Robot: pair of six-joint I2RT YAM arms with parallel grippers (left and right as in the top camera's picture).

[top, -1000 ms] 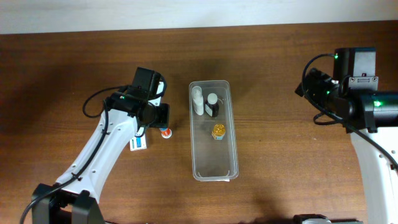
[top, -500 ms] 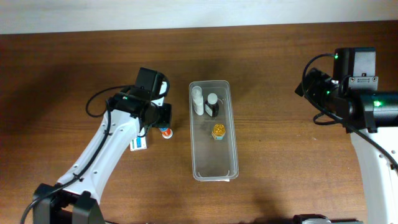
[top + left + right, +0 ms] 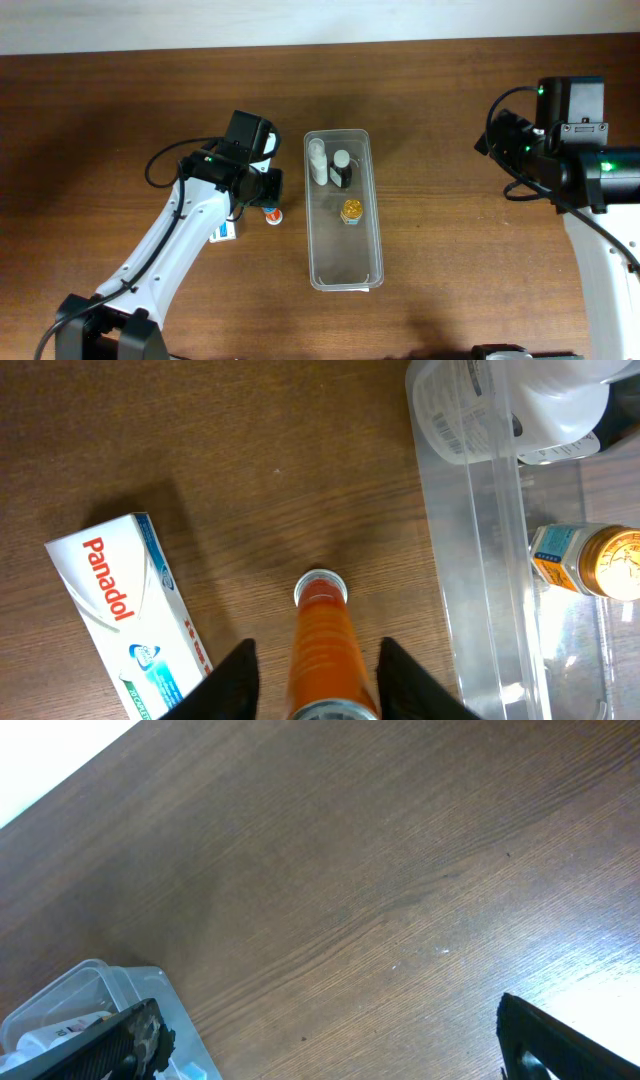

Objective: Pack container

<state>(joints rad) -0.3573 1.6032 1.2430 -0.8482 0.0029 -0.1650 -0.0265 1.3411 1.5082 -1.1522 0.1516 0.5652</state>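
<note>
Overhead: the clear container [image 3: 345, 258] lies mid-desk [image 3: 450, 230], its long axis running far to near, with three small bottles [image 3: 342, 170] in its far half. The left arm reaches in from the near left, its pincer [image 3: 268, 198] just left of the container. The right arm stays at the right edge. Only the left wrist view shows that pincer open, straddling an orange tube [image 3: 320, 645] with slim gaps, a Panadol box [image 3: 125, 610] left of it. Right wrist: the right pincer [image 3: 330, 1030] gapes wide and empty above bare desk.

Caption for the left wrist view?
Left fingers straddle an orange white-capped tube between a white Panadol box and the clear plastic container.
</note>
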